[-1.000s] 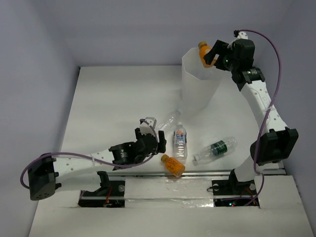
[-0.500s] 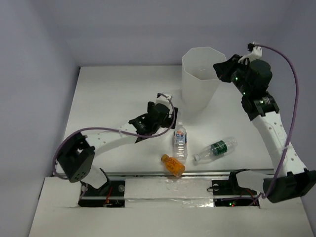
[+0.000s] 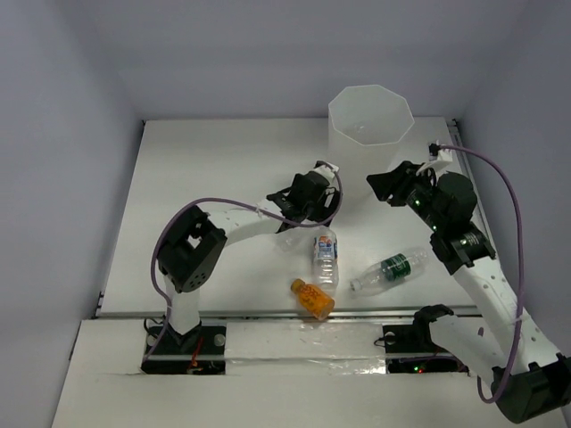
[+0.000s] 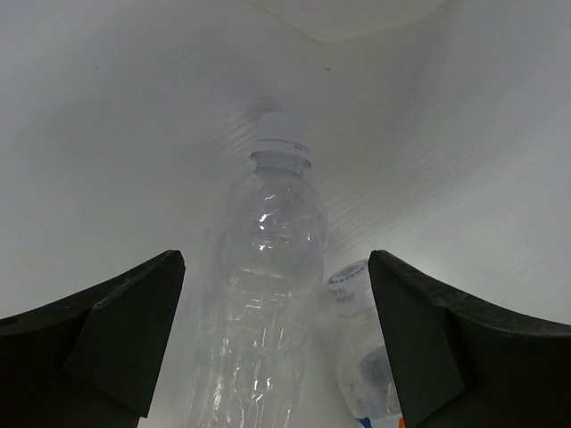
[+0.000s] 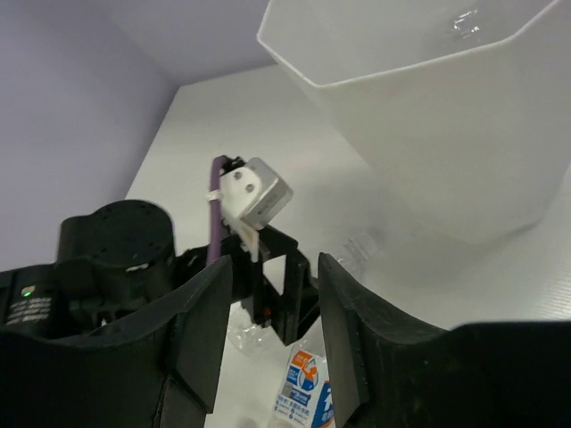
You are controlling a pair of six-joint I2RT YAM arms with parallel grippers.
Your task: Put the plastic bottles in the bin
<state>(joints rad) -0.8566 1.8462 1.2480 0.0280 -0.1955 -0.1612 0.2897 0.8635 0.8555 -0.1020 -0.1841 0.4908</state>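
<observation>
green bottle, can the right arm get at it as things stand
Probably yes. The right gripper is open and empty, and the green bottle lies alone on the table close beside that arm, nothing on top of it.

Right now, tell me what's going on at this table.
The left tool is open around a plain clear bottle, with one finger on each side and not closed on it. The right tool is open and empty, near the white bin. A blue-labelled bottle, a green-labelled bottle and an orange bottle lie on the table, outside the bin.
</observation>
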